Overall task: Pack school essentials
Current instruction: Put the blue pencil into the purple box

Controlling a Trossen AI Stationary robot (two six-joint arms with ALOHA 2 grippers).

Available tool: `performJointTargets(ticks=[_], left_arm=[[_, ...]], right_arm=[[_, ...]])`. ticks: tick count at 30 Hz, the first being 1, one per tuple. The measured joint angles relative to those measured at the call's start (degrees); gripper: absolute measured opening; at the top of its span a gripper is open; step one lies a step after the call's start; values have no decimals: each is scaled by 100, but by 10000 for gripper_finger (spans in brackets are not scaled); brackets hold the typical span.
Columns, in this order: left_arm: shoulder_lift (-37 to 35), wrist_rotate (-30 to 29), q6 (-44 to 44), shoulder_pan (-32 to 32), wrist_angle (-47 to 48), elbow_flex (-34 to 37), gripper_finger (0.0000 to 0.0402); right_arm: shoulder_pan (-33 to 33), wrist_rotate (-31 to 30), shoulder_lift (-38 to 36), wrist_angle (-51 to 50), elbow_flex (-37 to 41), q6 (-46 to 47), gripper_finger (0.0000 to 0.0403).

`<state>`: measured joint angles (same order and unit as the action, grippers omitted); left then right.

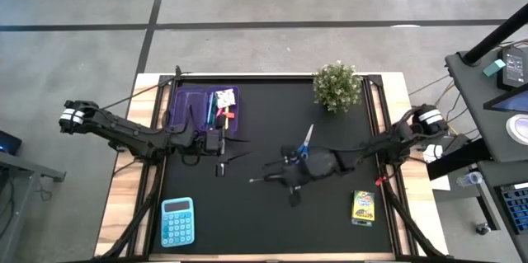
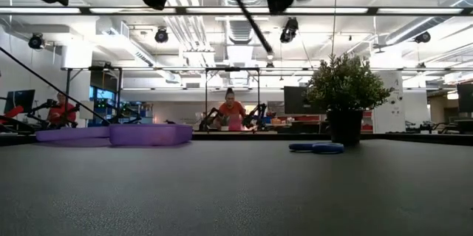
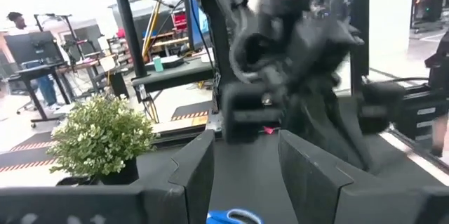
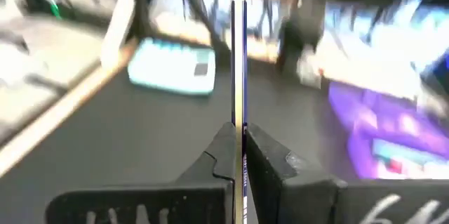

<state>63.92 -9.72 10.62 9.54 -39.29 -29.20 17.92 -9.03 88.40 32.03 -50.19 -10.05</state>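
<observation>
The black table (image 1: 264,213) is the biggest thing here. On its far left side sits the purple case (image 1: 191,102), and it already has some pens (image 1: 221,108) and other small things inside. A green plant (image 1: 337,86) stands at the far right. A blue calculator (image 1: 177,221) lies near on the left, and the crayon box (image 1: 363,207) lies near on the right. The blue scissors (image 1: 304,140) lie in the middle.

The right gripper (image 4: 240,147) is up over the middle of the table. Its fingers are squeezed tight on a thin stick (image 4: 238,62), held up off the table, probably so it can go in the case. The left gripper (image 1: 235,148) waits beside the case with its fingers partly apart, holding nothing.
</observation>
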Motion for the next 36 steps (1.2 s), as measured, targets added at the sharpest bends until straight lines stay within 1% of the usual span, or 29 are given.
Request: performJointTargets(ticks=[2, 3, 5, 7, 9, 12, 16, 21, 24, 27, 29, 31, 34, 36], left_arm=[[0, 32, 1, 0, -97, 53, 140], [0, 39, 1, 0, -103, 62, 140], [0, 56, -91, 0, -109, 61, 140], [58, 155, -132, 0, -226, 48, 140], [172, 362, -133, -4, -530, 37, 140], [447, 760, -149, -4, -1241, 36, 140], [820, 1179, -142, 0, -1718, 18, 140], [1249, 1265, -137, -9, -2390, -115, 139], [1475, 1260, -137, -13, -2732, -165, 132], [1592, 1206, -139, -31, -2761, -207, 117], [1628, 1062, -133, -33, -2763, -222, 100], [1642, 944, -129, -33, -2764, -237, 75], [1641, 921, -130, -54, -2763, -237, 25], [1641, 899, -127, -58, -2761, -237, 10]], right_arm=[[-105, 380, -103, 634, 158, -158, 11], [-152, 467, -131, 930, 226, -190, 11], [-244, 506, -140, 1466, 301, -196, 11], [-362, 469, -146, 1764, 302, -162, 11], [-491, 435, -121, 1850, 268, -156, 11], [-662, 419, -15, 1833, 187, -47, 11], [-797, 438, -10, 1852, 134, -4, 11], [-865, 453, -20, 1831, 133, -6, 11], [-896, 452, -20, 1825, 133, -52, 11], [-920, 458, -20, 1795, 133, -49, 11], [-929, 450, -20, 1790, 133, -70, 11], [-929, 447, -20, 1792, 133, -139, 11], [-929, 449, -20, 1771, 133, -206, 12], [-932, 453, -20, 1768, 133, -196, 15]])
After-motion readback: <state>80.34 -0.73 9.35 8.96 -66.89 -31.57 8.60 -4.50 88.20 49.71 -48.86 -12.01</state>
